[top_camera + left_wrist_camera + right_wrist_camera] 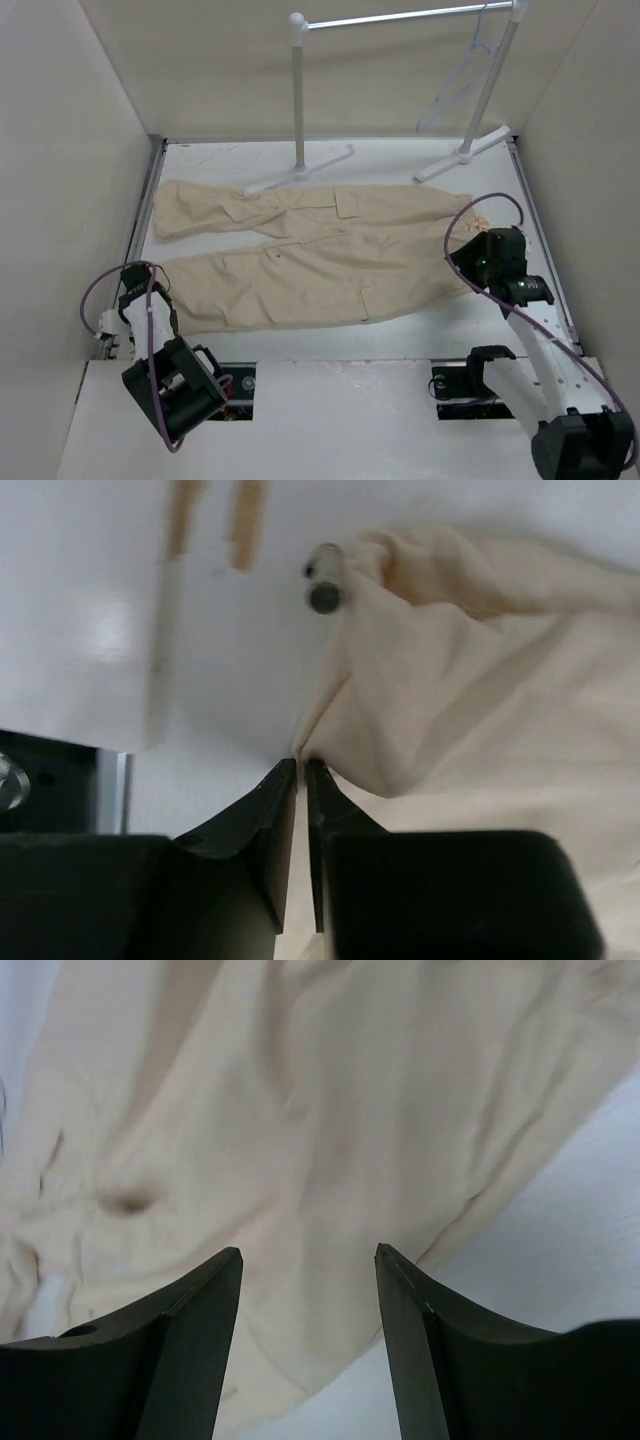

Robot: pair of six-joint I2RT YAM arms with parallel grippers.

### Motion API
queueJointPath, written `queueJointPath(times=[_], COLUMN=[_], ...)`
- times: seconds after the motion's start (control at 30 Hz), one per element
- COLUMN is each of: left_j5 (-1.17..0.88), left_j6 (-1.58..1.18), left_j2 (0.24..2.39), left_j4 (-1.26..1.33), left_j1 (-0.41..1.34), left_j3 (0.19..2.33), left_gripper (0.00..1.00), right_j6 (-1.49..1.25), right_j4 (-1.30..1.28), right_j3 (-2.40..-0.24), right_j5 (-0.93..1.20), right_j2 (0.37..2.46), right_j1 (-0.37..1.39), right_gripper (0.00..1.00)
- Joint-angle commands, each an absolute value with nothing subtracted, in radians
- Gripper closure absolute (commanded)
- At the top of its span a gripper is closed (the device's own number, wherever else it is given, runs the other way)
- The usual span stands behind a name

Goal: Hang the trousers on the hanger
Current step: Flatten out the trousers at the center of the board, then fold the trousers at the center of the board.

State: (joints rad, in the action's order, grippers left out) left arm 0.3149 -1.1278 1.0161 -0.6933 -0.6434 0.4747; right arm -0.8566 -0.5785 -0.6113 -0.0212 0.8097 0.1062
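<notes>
The beige trousers point(320, 250) lie flat on the white table, legs pointing left and waist to the right. My left gripper point(148, 286) is at the hem of the near leg. In the left wrist view its jaws point(300, 763) are pinched together on a bunched fold of the trousers point(470, 710). My right gripper point(470, 258) hovers over the waist end, open and empty; in the right wrist view point(308, 1252) wrinkled trouser cloth point(300, 1110) lies under it. The pale hanger point(462, 78) hangs from the rack bar at the back right.
A white tubular rack point(298, 95) with a metal bar stands at the back, its feet point(300, 172) just behind the trousers. Walls close in the left, right and back sides. A small dark-tipped cylinder point(323, 578) lies by the cloth in the left wrist view.
</notes>
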Motion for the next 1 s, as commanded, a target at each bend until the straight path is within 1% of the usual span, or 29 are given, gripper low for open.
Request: queueJointPath(times=[0.0, 0.07, 0.17, 0.27, 0.47, 0.5, 0.53, 0.6, 0.63, 0.67, 0.7, 0.73, 0.8, 0.83, 0.9, 0.97], left_j5=[0.342, 0.382, 0.391, 0.39, 0.391, 0.39, 0.39, 0.405, 0.426, 0.458, 0.494, 0.53, 0.575, 0.595, 0.627, 0.658], left_j6=[-1.109, -1.086, -1.045, -1.029, -1.017, -1.016, -1.012, -0.988, -0.974, -0.96, -0.95, -0.937, -0.91, -0.89, -0.845, -0.828], left_j2=[1.035, 1.054, 1.071, 1.092, 1.066, 1.055, 1.039, 0.997, 0.98, 0.965, 0.951, 0.937, 0.914, 0.904, 0.887, 0.894], left_j4=[-0.641, -0.66, -0.657, -0.638, -0.614, -0.615, -0.623, -0.64, -0.653, -0.678, -0.704, -0.731, -0.788, -0.808, -0.83, -0.859], left_j1=[-0.57, -0.538, -0.525, -0.509, -0.467, -0.467, -0.466, -0.45, -0.441, -0.426, -0.409, -0.397, -0.384, -0.375, -0.367, -0.34], left_j3=[0.517, 0.537, 0.551, 0.568, 0.572, 0.572, 0.575, 0.606, 0.629, 0.658, 0.688, 0.719, 0.784, 0.813, 0.862, 0.916], left_gripper=[0.94, 0.95, 0.98, 0.99, 1.0, 1.0, 1.0, 1.0, 1.0, 1.0, 1.0, 1.0, 1.0, 1.0, 1.0, 1.0], right_j6=[-0.894, -0.917, -0.939, -0.927, -0.885, -0.887, -0.89, -0.888, -0.888, -0.891, -0.893, -0.893, -0.884, -0.879, -0.879, -0.876], right_j4=[-0.646, -0.632, -0.569, -0.488, -0.338, -0.324, -0.318, -0.331, -0.351, -0.386, -0.432, -0.481, -0.567, -0.606, -0.653, -0.646], right_j3=[-0.657, -0.626, -0.575, -0.546, -0.564, -0.566, -0.572, -0.578, -0.58, -0.583, -0.586, -0.591, -0.613, -0.636, -0.681, -0.716], right_j5=[-0.208, -0.222, -0.229, -0.255, -0.19, -0.189, -0.181, -0.182, -0.186, -0.187, -0.198, -0.219, -0.259, -0.285, -0.311, -0.307], right_j2=[0.775, 0.794, 0.879, 0.968, 1.182, 1.209, 1.232, 1.236, 1.215, 1.175, 1.117, 1.041, 0.887, 0.844, 0.824, 0.819], right_j1=[-0.048, -0.154, -0.234, -0.269, -0.272, -0.272, -0.272, -0.272, -0.272, -0.275, -0.283, -0.291, -0.292, -0.289, -0.282, -0.282], right_gripper=[0.39, 0.39, 0.4, 0.43, 0.45, 0.48, 0.54, 0.78, 0.87, 0.92, 0.96, 0.97, 0.97, 0.97, 0.97, 0.97])
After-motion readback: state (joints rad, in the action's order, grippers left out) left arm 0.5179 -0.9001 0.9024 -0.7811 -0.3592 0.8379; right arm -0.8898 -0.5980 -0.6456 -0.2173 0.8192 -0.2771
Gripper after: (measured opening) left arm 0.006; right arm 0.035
